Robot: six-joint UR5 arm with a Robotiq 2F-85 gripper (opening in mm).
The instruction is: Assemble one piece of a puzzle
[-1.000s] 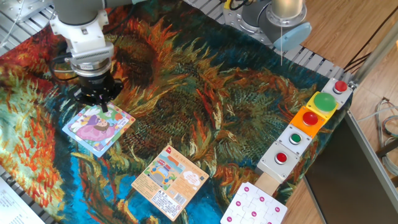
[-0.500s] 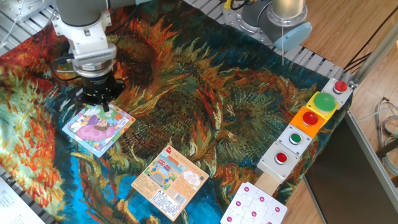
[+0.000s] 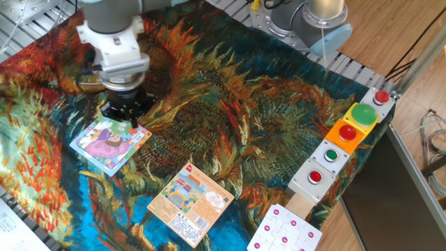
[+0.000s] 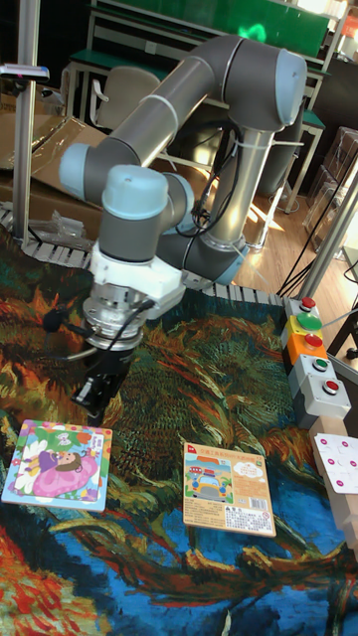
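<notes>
Nearest the fixed camera, at the cloth's (image 3: 230,111) 5 o'clock edge, a white board (image 3: 284,232) with pink dots is lying flat. Just at its 9 o'clock side, an orange card (image 3: 189,203) is resting on the blue part of the cloth, well apart from the puzzle. At about 3 o'clock, a row of button boxes (image 3: 345,136) is running along the table edge, carrying red and green buttons.

Farther in, toward 9 o'clock, the puzzle (image 3: 110,143) is lying flat, showing its pink-purple figure and light-blue rim. In the tall view it (image 4: 57,464) is looking whole, with no gap visible. The piece cannot be told apart from the rest of the puzzle in either view.

Just beyond the puzzle's far corner, at its 1 o'clock, the gripper (image 3: 132,126) is pointing straight down, its tips hanging close above that corner. In the tall view the gripper (image 4: 96,396) is sitting clear of the puzzle, up and to its right. Its dark fingers are looking close together, but whether they are pinching anything cannot be told.

Farthest back, the arm's base (image 3: 306,24) is standing at 1 o'clock.
</notes>
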